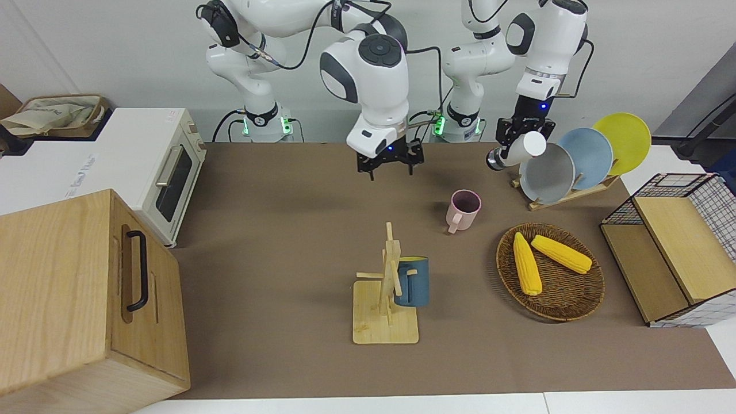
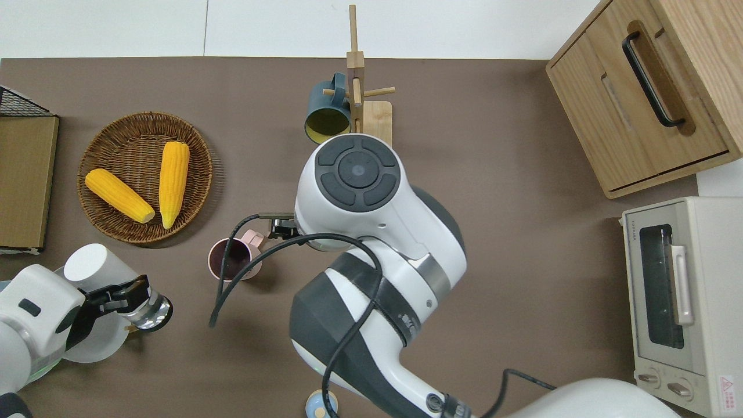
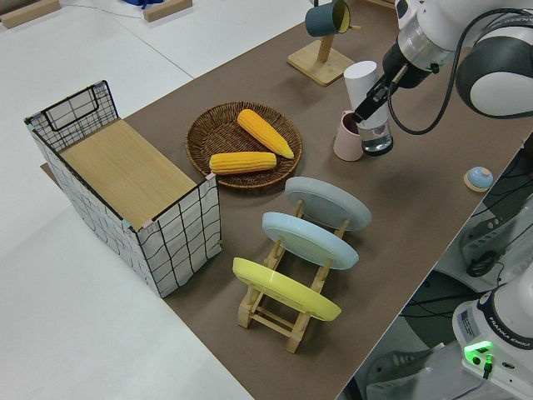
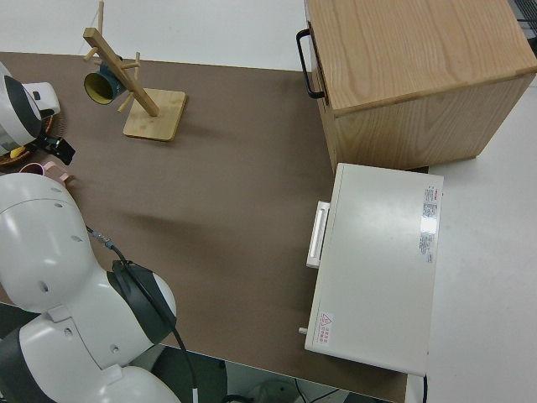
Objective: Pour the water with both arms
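Glossy white plastic shells on both arms [image 1: 368, 75], dark matt joint caps, black rubbery cables. Matt black left hand [image 2: 125, 296] clamped around a bottle [image 2: 116, 281] with a smooth white body and a shiny metallic end. Matt brown covering, cloth-like, over the counter [image 1: 287, 230]. Pink mug [image 1: 463, 210] smooth and faintly glossy; blue mug [image 1: 411, 280] the same, hung on a pale bare-wood rack [image 1: 386, 299]. Rough woven wicker basket [image 1: 550, 271] holding knobbly yellow corn cobs [image 1: 526, 264]. Smooth matt plates [image 1: 586, 155] in a wooden stand. Light grained wood cabinet [image 1: 80, 299] with a black metal handle. Cream enamelled toaster oven [image 1: 155, 167] with a glass door
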You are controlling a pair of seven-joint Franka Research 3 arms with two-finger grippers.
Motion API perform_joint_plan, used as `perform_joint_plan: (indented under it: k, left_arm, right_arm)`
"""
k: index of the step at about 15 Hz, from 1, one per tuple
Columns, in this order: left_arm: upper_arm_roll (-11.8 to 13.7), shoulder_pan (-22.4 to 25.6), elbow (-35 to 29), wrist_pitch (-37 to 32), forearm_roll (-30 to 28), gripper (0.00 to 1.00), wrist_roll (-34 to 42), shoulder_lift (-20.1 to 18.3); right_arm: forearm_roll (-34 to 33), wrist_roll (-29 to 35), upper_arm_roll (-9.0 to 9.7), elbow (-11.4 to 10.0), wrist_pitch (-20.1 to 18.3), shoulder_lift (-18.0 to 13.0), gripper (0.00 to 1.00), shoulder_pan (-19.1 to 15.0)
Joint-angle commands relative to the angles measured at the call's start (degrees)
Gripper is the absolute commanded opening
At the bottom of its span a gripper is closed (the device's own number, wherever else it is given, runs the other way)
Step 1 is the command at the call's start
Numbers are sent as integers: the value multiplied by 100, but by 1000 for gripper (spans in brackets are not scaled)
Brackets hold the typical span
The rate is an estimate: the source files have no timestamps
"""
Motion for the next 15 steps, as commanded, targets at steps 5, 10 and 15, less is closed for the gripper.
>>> perform_joint_plan:
  k: [5,10,15]
  left_arm:
    - [-86,-450,-275,51,-92,0,-247,-237]
    - [-578,-450,-319,-2,-92,0,-415,-132]
    - [-658,-441,-319,-142,-92,0,-432,87]
  right_arm:
    - [-213,-2394,-1053,-552,-775,-714,990,-298]
    - [-99,-3564,-2424,-535,-714,-951,990,-333]
    - [-90,-3637,-2505,-499,-705,-1223,990,-728]
